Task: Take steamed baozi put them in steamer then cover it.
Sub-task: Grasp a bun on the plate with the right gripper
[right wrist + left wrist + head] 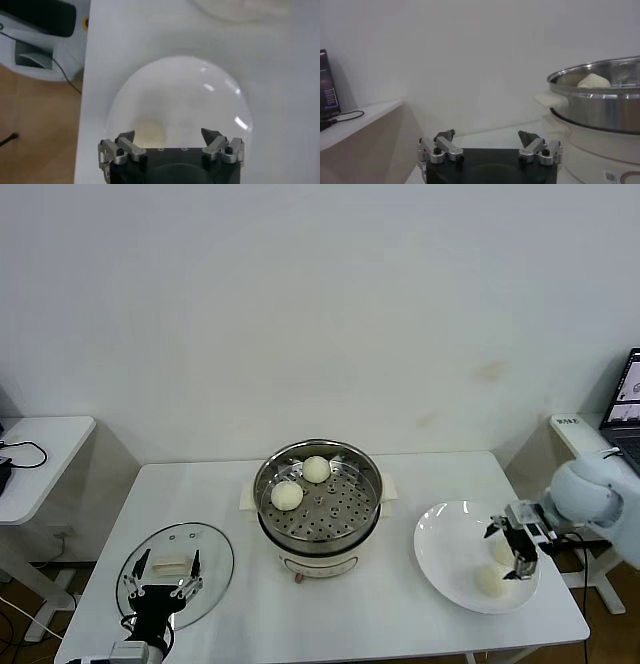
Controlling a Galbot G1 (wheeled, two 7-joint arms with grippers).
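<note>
The steamer [318, 506] stands mid-table with two baozi [316, 469] [287, 495] on its perforated tray. Two more baozi lie on a white plate [450, 549] at the right: one [490, 582] in plain sight, one [503, 553] partly hidden by my right gripper [506, 550], which hangs open just above it. In the right wrist view the open gripper [168, 135] is over the plate [180, 95] and a baozi [148, 132]. The cover [212, 559] lies flat at the front left. My left gripper [165, 576] is open over its handle [168, 564]. The left wrist view shows the open gripper [486, 136], the steamer [600, 102] and a baozi [593, 80].
A small white side table [40, 446] with a cable stands at the left. A laptop [628, 399] on a stand is at the far right. The plate lies close to the table's right front corner.
</note>
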